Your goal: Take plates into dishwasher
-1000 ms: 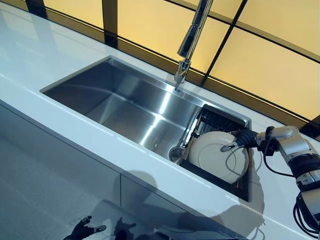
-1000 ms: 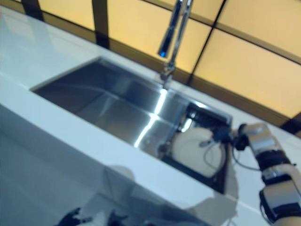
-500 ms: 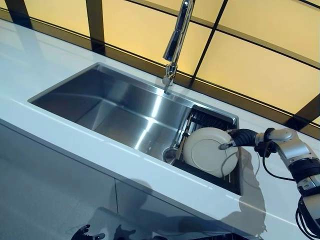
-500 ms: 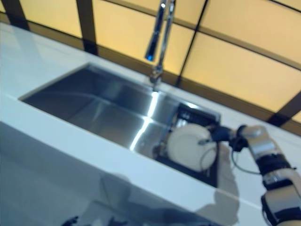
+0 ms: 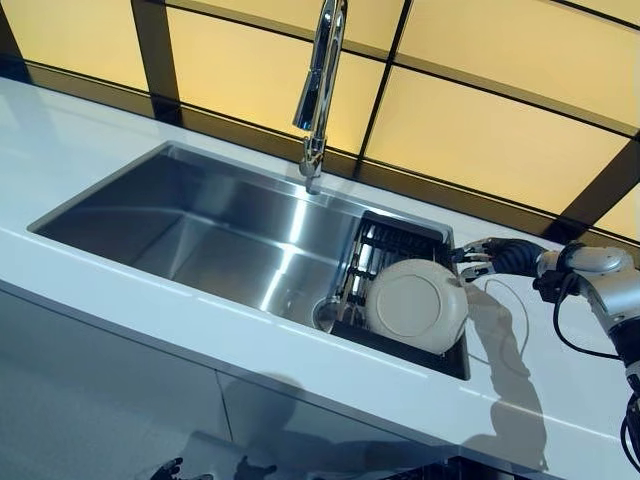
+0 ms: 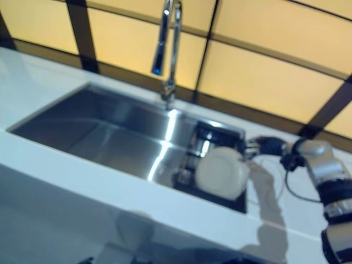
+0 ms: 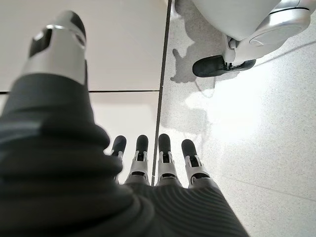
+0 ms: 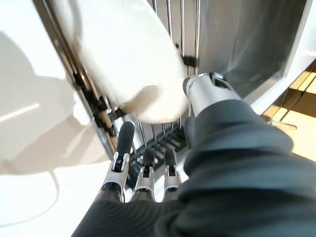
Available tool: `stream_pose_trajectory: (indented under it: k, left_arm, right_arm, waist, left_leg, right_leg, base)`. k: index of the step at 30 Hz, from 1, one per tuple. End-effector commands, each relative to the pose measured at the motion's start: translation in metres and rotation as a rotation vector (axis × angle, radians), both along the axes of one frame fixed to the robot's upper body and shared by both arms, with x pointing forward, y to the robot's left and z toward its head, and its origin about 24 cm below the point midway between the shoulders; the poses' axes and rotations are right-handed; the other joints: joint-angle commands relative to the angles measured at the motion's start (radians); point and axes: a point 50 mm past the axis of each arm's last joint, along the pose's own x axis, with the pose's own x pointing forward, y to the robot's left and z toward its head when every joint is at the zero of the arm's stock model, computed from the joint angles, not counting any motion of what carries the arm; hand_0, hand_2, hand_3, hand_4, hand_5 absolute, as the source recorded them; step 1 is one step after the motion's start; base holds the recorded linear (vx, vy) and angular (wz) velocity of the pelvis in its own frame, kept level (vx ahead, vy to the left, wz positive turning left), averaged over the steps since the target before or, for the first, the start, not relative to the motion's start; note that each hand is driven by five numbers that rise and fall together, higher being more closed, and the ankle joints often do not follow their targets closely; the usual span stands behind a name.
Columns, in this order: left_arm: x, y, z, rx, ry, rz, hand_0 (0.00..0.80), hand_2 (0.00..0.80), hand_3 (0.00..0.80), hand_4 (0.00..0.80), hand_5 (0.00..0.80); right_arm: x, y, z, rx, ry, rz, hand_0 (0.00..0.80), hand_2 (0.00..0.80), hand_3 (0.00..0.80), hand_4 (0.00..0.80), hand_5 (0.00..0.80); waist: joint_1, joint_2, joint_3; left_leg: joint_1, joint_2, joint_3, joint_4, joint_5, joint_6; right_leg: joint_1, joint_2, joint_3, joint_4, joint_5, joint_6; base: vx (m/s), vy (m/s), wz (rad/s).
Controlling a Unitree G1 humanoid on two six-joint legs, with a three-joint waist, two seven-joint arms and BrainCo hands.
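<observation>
A white plate [image 5: 417, 304] leans tilted in the dark wire rack [image 5: 385, 245] at the right end of a steel sink [image 5: 215, 225], below the tall faucet [image 5: 318, 70]. The robot's right hand [image 5: 485, 257] hovers just beside the plate's upper edge at the sink's rim, fingers loosely extended and gripping nothing. The left hand [image 7: 148, 163] hangs low above the floor, fingers straight and empty.

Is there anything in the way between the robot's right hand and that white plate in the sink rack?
Nothing visible stands between them. The right hand hovers open just beside the plate, which leans in the dark rack at the sink's right end. The wrist view shows the plate with rack wires around it.
</observation>
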Motion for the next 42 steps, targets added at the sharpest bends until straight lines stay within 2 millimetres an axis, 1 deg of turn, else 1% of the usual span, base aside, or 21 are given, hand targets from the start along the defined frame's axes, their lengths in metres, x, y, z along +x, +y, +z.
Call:
stream_pose_trajectory:
  k: [1,12,17,18,22,29,35,39,42]
  left_arm:
    - [-0.002,0.004,-0.001,0.026,0.005,0.006,0.000,0.000,0.000,0.000,0.000]
    - [-0.008,0.002,-0.005,0.023,0.018,0.017,0.000,0.000,0.000,0.000,0.000]
    - [-0.006,0.000,-0.005,0.024,0.017,0.008,0.000,0.000,0.000,0.000,0.000]
    - [-0.005,0.000,-0.005,0.025,0.017,0.008,0.000,0.000,0.000,0.000,0.000]
    - [-0.006,0.001,-0.005,0.031,0.019,0.005,0.000,0.000,0.000,0.000,0.000]
    - [-0.004,0.001,-0.004,0.033,0.025,-0.012,0.000,0.000,0.000,0.000,0.000]
    - [-0.001,0.002,-0.003,0.039,0.032,-0.043,0.000,0.000,0.000,0.000,0.000]
    - [0.004,-0.001,-0.002,0.039,0.028,-0.068,0.000,0.000,0.000,0.000,0.000]
    - [0.004,-0.003,-0.002,0.036,0.027,-0.081,0.000,0.000,0.000,0.000,0.000]
  right_arm:
    - [-0.006,-0.004,0.041,-0.024,-0.157,0.012,0.800,0.800,0.800,0.800,0.800]
    - [-0.008,-0.003,0.045,-0.024,-0.170,0.012,0.800,0.800,0.800,0.800,0.800]
    - [-0.008,-0.003,0.038,-0.011,-0.139,0.018,0.800,0.800,0.800,0.800,0.800]
    - [-0.008,-0.004,0.035,-0.012,-0.128,0.018,0.000,0.000,0.000,0.000,0.000]
    - [-0.008,0.000,0.029,-0.025,-0.109,0.044,0.000,0.000,0.000,0.000,0.000]
    - [-0.004,0.012,0.016,-0.034,-0.050,0.095,0.000,0.000,0.000,0.000,0.000]
    - [0.001,0.027,-0.008,-0.012,0.058,0.146,0.000,0.000,0.000,0.000,0.000]
    - [0.005,0.041,-0.027,0.000,0.127,0.182,0.000,0.000,0.000,0.000,0.000]
    - [0.007,0.046,-0.035,0.010,0.150,0.185,0.000,0.000,0.000,0.000,0.000]
  waist:
    - [0.008,-0.004,-0.054]
    - [-0.001,-0.007,-0.071]
    - [-0.002,-0.011,-0.069]
    - [-0.002,-0.012,-0.069]
    - [0.000,-0.014,-0.068]
    - [0.009,-0.013,-0.064]
    - [0.023,-0.011,-0.055]
    - [0.036,-0.005,-0.048]
    - [0.042,0.001,-0.045]
  left_leg:
    - [-0.008,-0.023,0.020,0.017,-0.063,0.035]
    - [-0.004,-0.026,0.032,0.021,-0.069,0.036]
    - [-0.001,-0.027,0.035,0.019,-0.072,0.039]
    - [-0.001,-0.026,0.036,0.019,-0.073,0.038]
    - [-0.002,-0.027,0.037,0.020,-0.073,0.039]
    - [-0.003,-0.029,0.031,0.021,-0.073,0.037]
    - [-0.006,-0.031,0.024,0.022,-0.072,0.036]
    - [-0.009,-0.032,0.018,0.021,-0.070,0.037]
    - [-0.009,-0.033,0.015,0.021,-0.068,0.037]
  right_leg:
    - [-0.045,-0.056,0.033,0.090,0.029,0.105]
    - [-0.046,-0.057,0.033,0.091,0.027,0.104]
    - [-0.046,-0.056,0.033,0.088,0.029,0.105]
    - [-0.046,-0.056,0.032,0.088,0.029,0.106]
    - [-0.047,-0.056,0.030,0.088,0.029,0.107]
    - [-0.047,-0.060,0.021,0.089,0.029,0.107]
    - [-0.049,-0.063,0.010,0.090,0.030,0.109]
    - [-0.050,-0.065,0.002,0.092,0.029,0.110]
    - [-0.048,-0.069,-0.004,0.094,0.029,0.112]
  base:
    - [-0.005,0.032,-0.13]
    - [0.000,0.002,-0.01]
    - [0.000,0.000,0.00]
    - [0.000,0.000,0.00]
    - [0.000,0.000,0.00]
    - [0.000,0.000,0.00]
    - [0.000,0.000,0.00]
    - [0.000,0.000,0.00]
    - [0.000,0.000,0.00]
